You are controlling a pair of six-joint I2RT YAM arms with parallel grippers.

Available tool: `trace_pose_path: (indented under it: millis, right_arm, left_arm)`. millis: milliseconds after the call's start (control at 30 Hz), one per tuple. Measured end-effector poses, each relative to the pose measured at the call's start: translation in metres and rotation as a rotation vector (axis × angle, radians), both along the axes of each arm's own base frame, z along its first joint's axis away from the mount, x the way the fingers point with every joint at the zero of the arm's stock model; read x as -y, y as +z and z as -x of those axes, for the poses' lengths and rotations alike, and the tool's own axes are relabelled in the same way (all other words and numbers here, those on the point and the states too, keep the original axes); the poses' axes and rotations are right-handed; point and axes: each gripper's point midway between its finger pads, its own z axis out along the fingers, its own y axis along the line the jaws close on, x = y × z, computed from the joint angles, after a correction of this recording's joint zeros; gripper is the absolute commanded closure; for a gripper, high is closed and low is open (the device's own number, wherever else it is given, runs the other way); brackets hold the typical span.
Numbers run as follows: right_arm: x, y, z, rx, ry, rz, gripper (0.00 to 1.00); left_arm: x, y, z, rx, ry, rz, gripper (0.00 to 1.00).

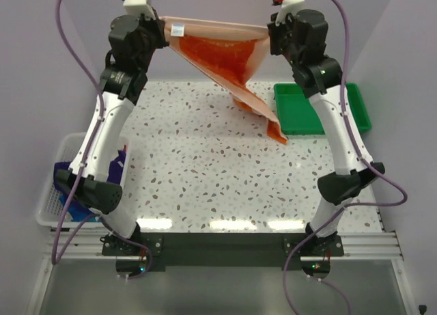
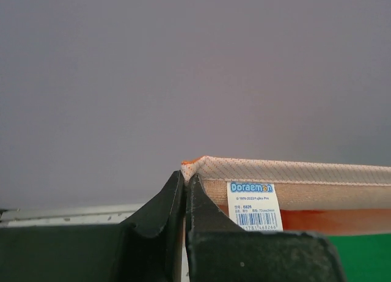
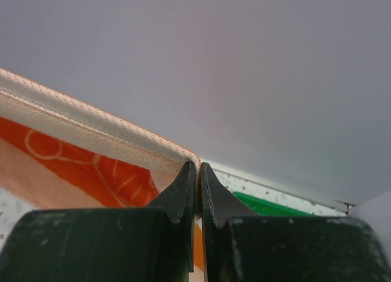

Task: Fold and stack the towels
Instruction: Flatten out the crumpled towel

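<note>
An orange-and-white towel (image 1: 225, 55) hangs stretched in the air between my two raised arms, its lower corner drooping toward the table at right. My left gripper (image 2: 185, 179) is shut on its left top corner, beside a white Doraemon label (image 2: 254, 205). My right gripper (image 3: 198, 167) is shut on the right top corner of the same towel (image 3: 79, 153). From above, the left gripper (image 1: 164, 29) and right gripper (image 1: 270, 28) hold the top hem taut. A dark purple towel (image 1: 68, 175) lies in the basket behind the left arm.
A green plastic tray (image 1: 300, 113) sits at the table's right, partly under the towel's hanging corner and behind the right arm. A white mesh basket (image 1: 58, 185) stands at the left edge. The speckled tabletop (image 1: 205, 165) lies below the towel.
</note>
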Motion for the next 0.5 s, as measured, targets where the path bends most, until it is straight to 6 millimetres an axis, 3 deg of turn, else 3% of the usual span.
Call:
trace_pose_path:
  millis: [67,133,300,400,500]
  right_arm:
    - [0.005,0.03,0.016,0.075,0.009,-0.002,1.0]
    - [0.008,0.053,0.032,0.134,0.023,-0.001,1.0]
    - [0.015,0.079,0.077,0.214,0.085,0.007,1.0]
    - [0.019,0.091,0.108,0.251,0.135,0.012,1.0]
    - [0.02,0.109,0.141,0.306,0.196,0.005,1.0]
  left_arm:
    - [0.002,0.036,0.02,0.083,-0.034,0.006,1.0]
    - [0.003,0.059,0.039,0.135,-0.067,0.002,1.0]
    - [0.005,0.079,0.084,0.201,-0.157,-0.022,1.0]
    - [0.006,0.085,0.117,0.236,-0.217,-0.035,1.0]
    - [0.006,0.107,0.156,0.307,-0.279,-0.041,1.0]
